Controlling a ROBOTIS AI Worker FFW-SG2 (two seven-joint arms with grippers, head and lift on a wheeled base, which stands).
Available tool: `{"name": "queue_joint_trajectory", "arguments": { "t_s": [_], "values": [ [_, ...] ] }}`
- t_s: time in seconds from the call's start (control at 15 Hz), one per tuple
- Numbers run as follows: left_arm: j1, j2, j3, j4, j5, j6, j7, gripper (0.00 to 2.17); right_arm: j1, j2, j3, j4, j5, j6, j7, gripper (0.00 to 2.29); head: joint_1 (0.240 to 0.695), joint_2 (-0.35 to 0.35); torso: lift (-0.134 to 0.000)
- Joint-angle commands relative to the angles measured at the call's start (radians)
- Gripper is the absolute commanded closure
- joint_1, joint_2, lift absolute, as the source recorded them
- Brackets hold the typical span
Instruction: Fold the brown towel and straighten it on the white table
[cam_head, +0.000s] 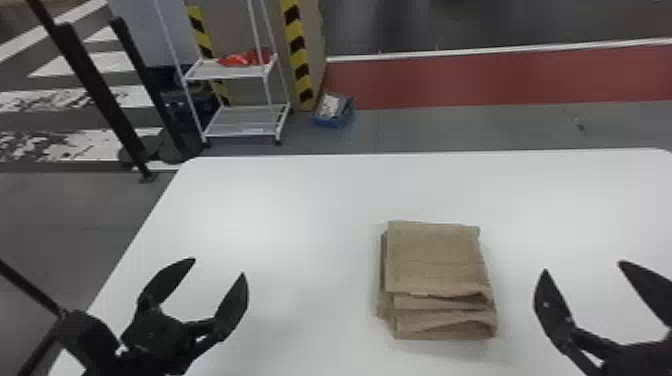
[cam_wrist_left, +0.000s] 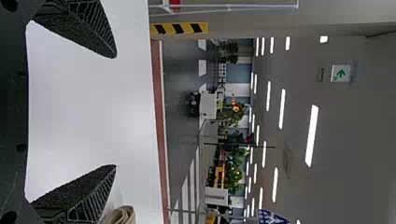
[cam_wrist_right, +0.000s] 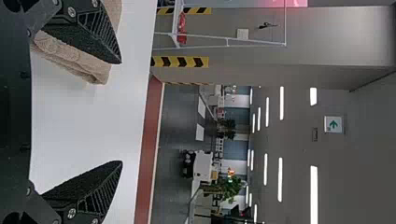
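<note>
While the brown towel (cam_head: 434, 257) lies folded into a stacked bundle right of centre on the white table (cam_head: 300, 215), its inner layers are mostly hidden under the top one. Rumpled folds show along its near side, and a lower layer peeks out at the left; how many there are, I can't tell.

Left of the towel, well apart from it, the left gripper (cam_head: 218, 266) stands wide open with nothing between its fingers. To the towel's right, the right gripper (cam_head: 583, 266) is wide open too and empty, its body and outer finger partly cut off by the head view's edge. In the right wrist view, one finger hides part of the towel. The table's near edge is out of frame. Beyond its far left corner, a white shelf rack (cam_head: 245, 120) holds something red, too blurred to name.
</note>
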Motion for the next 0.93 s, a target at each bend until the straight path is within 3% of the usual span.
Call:
{"name": "queue_joint_trajectory", "arguments": {
  "t_s": [0.0, 0.87],
  "values": [
    [0.004, -0.003, -0.004, -0.001, 0.0, -0.003, 0.006, 0.03, 0.0, 0.004, 0.002, 0.003, 0.004, 0.0, 0.001, 0.13, 0.695, 0.175, -0.124],
    [0.004, -0.003, 0.005, -0.002, 0.024, -0.003, 0.02, 0.04, 0.002, 0.004, 0.036, 0.018, 0.021, -0.028, 0.003, 0.13, 0.695, 0.207, -0.124]
  ]
}}
